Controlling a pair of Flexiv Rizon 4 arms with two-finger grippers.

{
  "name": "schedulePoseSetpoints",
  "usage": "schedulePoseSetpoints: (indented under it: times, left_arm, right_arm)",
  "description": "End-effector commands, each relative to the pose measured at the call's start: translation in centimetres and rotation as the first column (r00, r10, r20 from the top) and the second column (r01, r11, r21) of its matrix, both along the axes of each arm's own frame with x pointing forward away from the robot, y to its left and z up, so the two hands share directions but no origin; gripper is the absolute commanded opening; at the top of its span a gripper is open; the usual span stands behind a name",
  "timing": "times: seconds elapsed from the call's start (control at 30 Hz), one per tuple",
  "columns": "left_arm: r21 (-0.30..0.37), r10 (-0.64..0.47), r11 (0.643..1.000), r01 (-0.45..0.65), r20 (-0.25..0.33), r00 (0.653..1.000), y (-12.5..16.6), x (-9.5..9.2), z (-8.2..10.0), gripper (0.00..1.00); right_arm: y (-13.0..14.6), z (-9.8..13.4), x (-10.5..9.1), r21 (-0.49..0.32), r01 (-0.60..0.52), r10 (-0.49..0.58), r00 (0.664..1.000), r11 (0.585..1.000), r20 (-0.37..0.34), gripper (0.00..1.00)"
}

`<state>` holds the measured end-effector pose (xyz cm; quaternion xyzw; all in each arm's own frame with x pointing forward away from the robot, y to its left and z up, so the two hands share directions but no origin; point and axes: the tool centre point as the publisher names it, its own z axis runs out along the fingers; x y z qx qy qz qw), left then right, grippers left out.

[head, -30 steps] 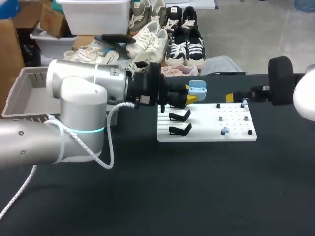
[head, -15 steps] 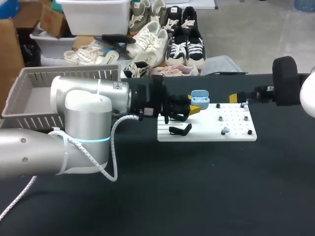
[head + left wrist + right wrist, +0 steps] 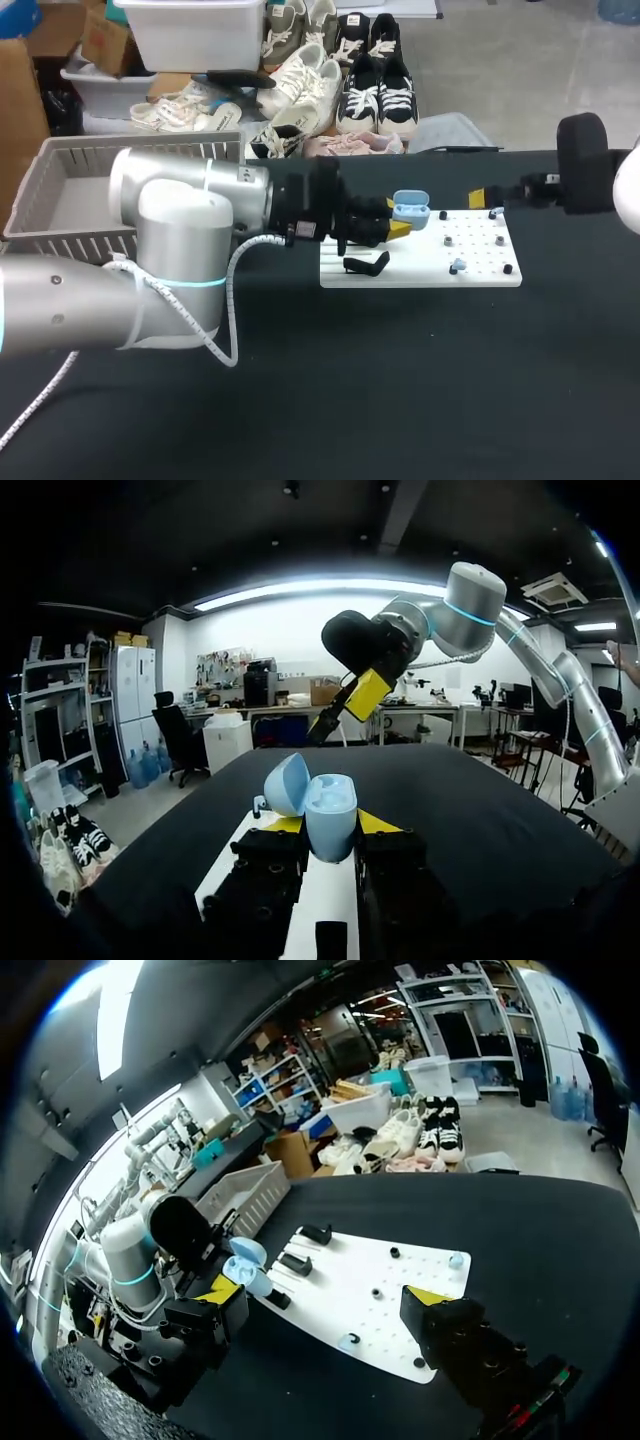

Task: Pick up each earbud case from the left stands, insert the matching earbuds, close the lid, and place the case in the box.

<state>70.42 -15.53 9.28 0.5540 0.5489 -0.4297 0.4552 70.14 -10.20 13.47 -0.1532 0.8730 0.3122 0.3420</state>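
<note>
A white board lies on the black tabletop. It carries a black stand near its left end, and small dark pegs and a pale blue earbud toward its right end. In the head view the left arm's wrist covers the board's far left corner, so any other stands there are hidden. The right wrist view shows two more stands beyond the case. A grey box sits at the tabletop's far left, behind the left arm.

The right gripper hangs over the board's far right edge. Its fingers are spread wide with nothing between them, and it faces the left gripper across the board.

The left gripper is clamped on the light blue earbud case, one yellow tip on each side of its body. The case stands upright above the board's far edge, clear of the stands, with its lid swung open to one side. It lies between the two grippers, well apart from the right one.
</note>
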Motion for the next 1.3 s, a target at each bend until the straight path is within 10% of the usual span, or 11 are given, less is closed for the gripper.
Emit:
schedulePoseSetpoints:
  times: [0.03,0.43,0.83,1.3]
  left_arm:
    - [0.007,0.011,1.0,-0.011,0.001,1.0,0.2,0.1,0.0,0.0]
    - [0.004,0.031,0.999,-0.031,-0.004,0.999,0.7,0.3,-0.1,0.0]
    - [0.004,0.031,0.999,-0.031,-0.004,0.999,0.7,0.3,-0.1,0.0]
    - [0.004,0.031,0.999,-0.031,-0.004,0.999,0.7,0.3,-0.1,0.0]
  right_arm:
    - [-0.1,0.0,-0.2,0.002,0.001,-0.001,1.0,1.0,0.001,1.0]
    - [-0.2,-0.2,-0.3,-0.012,0.004,-0.005,1.0,1.0,-0.009,1.0]
    - [-3.3,0.6,0.9,-0.214,-0.046,0.036,0.998,0.976,-0.049,1.0]
    - [-4.7,-0.4,3.6,-0.562,-0.172,0.126,0.985,0.809,-0.12,1.0]
